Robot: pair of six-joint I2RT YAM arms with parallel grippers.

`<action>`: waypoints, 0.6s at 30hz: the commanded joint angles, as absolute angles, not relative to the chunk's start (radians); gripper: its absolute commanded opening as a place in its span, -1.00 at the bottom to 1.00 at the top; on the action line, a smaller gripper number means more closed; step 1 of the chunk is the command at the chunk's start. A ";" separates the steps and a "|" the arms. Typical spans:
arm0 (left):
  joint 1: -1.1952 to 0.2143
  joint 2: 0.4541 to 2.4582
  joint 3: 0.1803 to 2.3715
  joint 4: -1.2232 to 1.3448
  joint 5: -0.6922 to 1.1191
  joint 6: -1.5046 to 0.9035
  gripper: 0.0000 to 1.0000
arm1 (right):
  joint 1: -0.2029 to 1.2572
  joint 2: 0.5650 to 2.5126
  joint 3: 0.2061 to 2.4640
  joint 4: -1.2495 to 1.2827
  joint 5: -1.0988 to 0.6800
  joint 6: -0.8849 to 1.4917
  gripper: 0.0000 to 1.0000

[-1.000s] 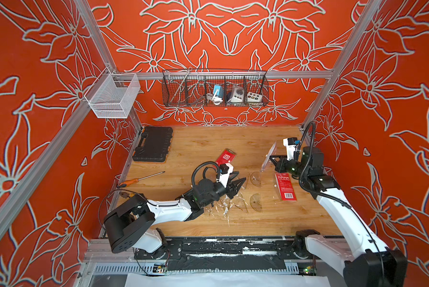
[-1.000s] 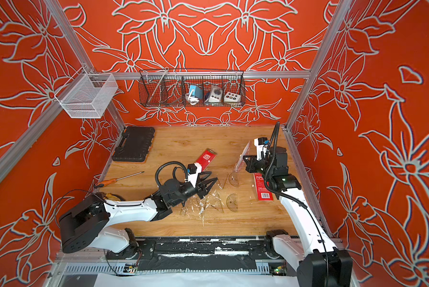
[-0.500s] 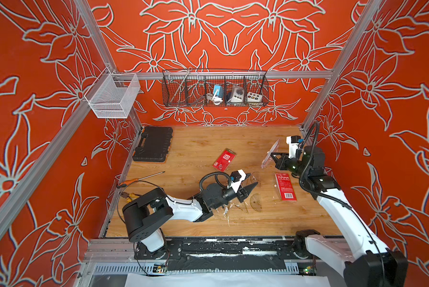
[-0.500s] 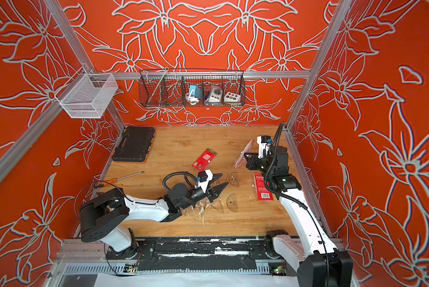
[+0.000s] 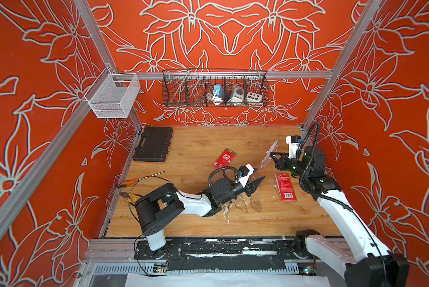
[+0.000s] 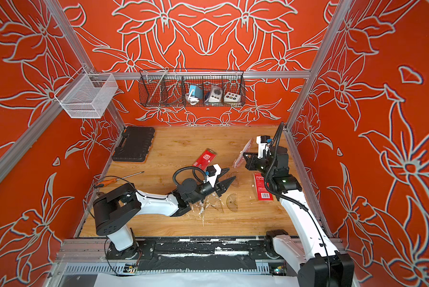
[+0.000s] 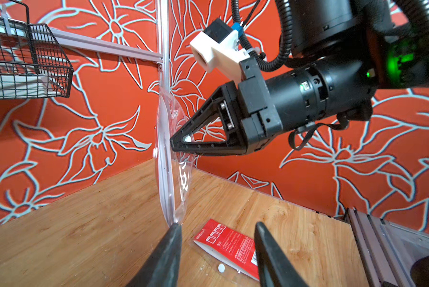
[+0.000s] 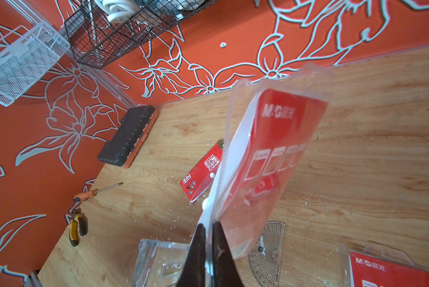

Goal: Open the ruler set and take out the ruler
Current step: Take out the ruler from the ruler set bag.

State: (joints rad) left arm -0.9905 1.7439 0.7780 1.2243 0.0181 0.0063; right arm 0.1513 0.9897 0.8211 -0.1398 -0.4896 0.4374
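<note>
The ruler set (image 8: pixel 270 154) is a clear plastic pouch with a red card inside, held up off the table at the back right. My right gripper (image 8: pixel 209 225) is shut on one edge of it, also seen in both top views (image 5: pixel 270 154) (image 6: pixel 244 155). My left gripper (image 7: pixel 217 225) is open, with nothing between its jaws. It sits just below and in front of the pouch (image 7: pixel 168 161), whose low corner hangs right at one fingertip (image 7: pixel 176 227). I cannot make out the ruler inside the pouch.
On the wooden table lie a red card (image 5: pixel 285 186), a red pack (image 5: pixel 224 159), a clear protractor (image 5: pixel 256 202) and clear plastic pieces (image 8: pixel 158 263). A black tool case (image 5: pixel 153 144), a screwdriver (image 5: pixel 134 180) and pliers (image 8: pixel 76 228) lie at the left.
My left arm has moved a little to the right, bringing its open gripper up to the hanging pouch. The right gripper has raised the pouch slightly, still shut on it.
</note>
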 commanded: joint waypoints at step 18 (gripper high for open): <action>-0.997 1.760 0.789 1.256 -0.048 -0.018 -0.05 | 0.165 0.943 0.819 -0.122 -0.510 0.433 -1.00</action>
State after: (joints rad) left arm -0.9905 1.7817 0.8150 1.1984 -0.0311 -0.0105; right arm 0.1577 0.9600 0.8211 -0.1314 -0.5148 0.4362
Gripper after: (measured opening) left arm 0.474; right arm 0.069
